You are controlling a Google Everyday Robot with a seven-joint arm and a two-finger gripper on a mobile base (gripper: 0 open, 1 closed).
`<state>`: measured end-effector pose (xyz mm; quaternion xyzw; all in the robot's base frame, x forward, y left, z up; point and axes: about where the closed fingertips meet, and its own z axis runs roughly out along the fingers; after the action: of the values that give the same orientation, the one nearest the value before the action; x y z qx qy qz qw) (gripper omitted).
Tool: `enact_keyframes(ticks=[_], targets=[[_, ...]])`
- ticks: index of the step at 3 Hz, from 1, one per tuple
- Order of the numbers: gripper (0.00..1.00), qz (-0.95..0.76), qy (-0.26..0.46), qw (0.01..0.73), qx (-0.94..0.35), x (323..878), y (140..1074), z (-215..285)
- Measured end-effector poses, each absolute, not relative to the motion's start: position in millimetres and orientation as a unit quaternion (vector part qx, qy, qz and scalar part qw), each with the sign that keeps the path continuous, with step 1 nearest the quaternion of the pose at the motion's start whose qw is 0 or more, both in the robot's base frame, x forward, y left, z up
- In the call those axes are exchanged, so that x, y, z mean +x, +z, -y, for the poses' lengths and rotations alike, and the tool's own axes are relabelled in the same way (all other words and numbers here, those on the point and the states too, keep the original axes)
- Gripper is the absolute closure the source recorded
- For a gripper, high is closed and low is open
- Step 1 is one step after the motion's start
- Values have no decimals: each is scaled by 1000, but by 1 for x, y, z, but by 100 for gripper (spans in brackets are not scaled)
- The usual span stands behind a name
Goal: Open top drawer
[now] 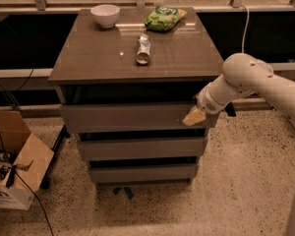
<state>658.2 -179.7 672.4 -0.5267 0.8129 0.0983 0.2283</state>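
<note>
The top drawer (128, 116) is the highest of three grey-brown handleless drawers in a small cabinet. Its wide flat front stands out a little from under the cabinet top, with a dark gap above it. My gripper (193, 116), with tan fingertips, is at the right end of that front panel, at its upper right corner. The white arm (255, 85) reaches in from the right.
On the cabinet top (88, 63) are a white bowl (105, 14), a green chip bag (164, 18) and a can lying on its side (143, 49). Two lower drawers (140, 148) sit below. An open cardboard box (14, 166) and cables lie at the left on the floor.
</note>
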Motion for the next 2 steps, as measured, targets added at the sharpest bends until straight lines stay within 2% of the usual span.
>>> enact_keyframes(ticks=[1,2], targets=[[81,-816,98,222,-525,652,676,184],[100,-816,98,222,-525,652,680,184]])
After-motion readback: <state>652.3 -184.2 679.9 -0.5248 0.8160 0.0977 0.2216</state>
